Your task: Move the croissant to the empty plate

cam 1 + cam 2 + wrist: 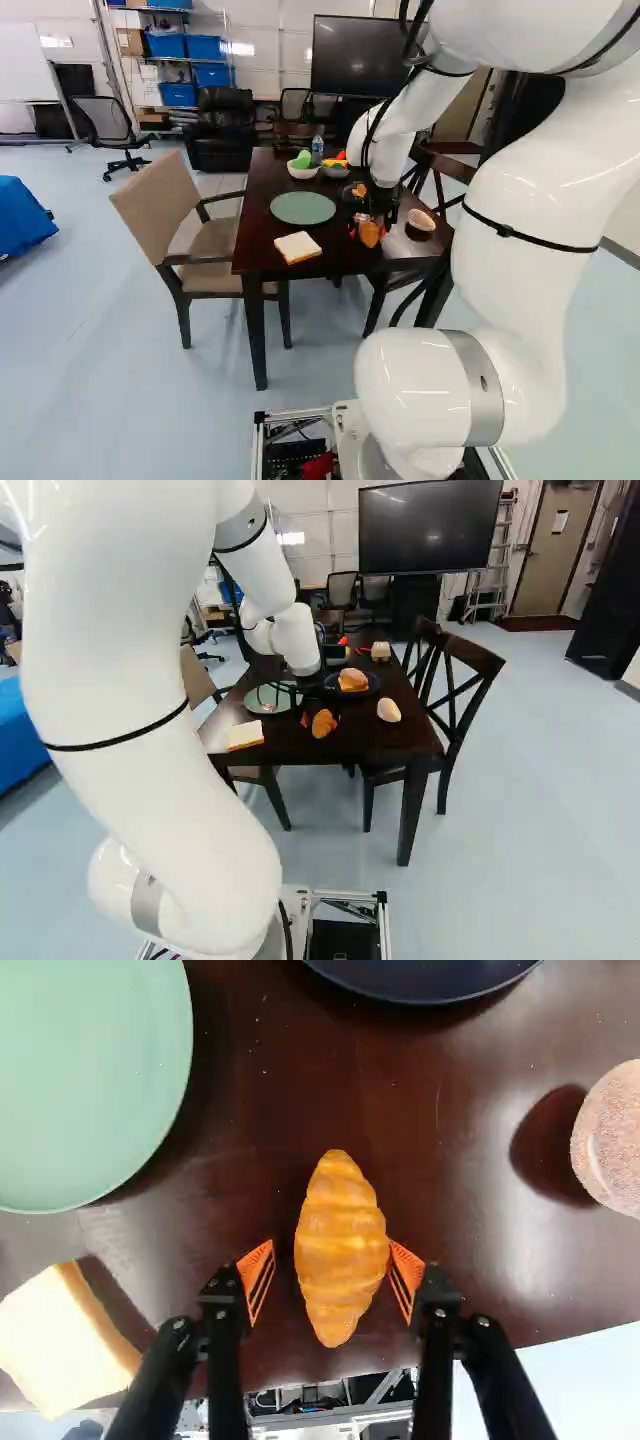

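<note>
Croissant [342,1250] lies between parted fingers of the end effector [368,227]; wrist view crops the green plate [80,1080].

Bread [298,248] before plate [303,207], croissant [341,1245] to its right

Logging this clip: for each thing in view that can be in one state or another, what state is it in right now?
Gripper: open, fingers either side of the croissant
Croissant: on the table, ungripped
Green plate: empty
Dark plate: holding a bun
White bowl: holding something green
Bottle: upright
Large screen: dark
</note>
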You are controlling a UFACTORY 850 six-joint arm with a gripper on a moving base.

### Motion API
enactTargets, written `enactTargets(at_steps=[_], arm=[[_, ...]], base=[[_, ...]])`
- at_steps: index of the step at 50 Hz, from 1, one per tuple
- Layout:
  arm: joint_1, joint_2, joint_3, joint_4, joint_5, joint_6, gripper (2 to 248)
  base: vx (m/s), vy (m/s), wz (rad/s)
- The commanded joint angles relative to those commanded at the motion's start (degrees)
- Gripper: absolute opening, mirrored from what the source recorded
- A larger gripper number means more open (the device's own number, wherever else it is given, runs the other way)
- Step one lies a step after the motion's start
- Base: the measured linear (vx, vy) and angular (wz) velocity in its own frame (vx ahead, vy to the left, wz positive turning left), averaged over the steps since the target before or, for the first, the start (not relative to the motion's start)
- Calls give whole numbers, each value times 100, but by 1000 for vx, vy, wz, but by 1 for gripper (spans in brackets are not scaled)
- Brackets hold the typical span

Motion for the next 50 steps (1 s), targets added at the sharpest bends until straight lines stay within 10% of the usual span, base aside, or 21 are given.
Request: enactTargets(at_steps=[50], arm=[[0,0,0,17,135,0,131]], base=[[0,0,0]])
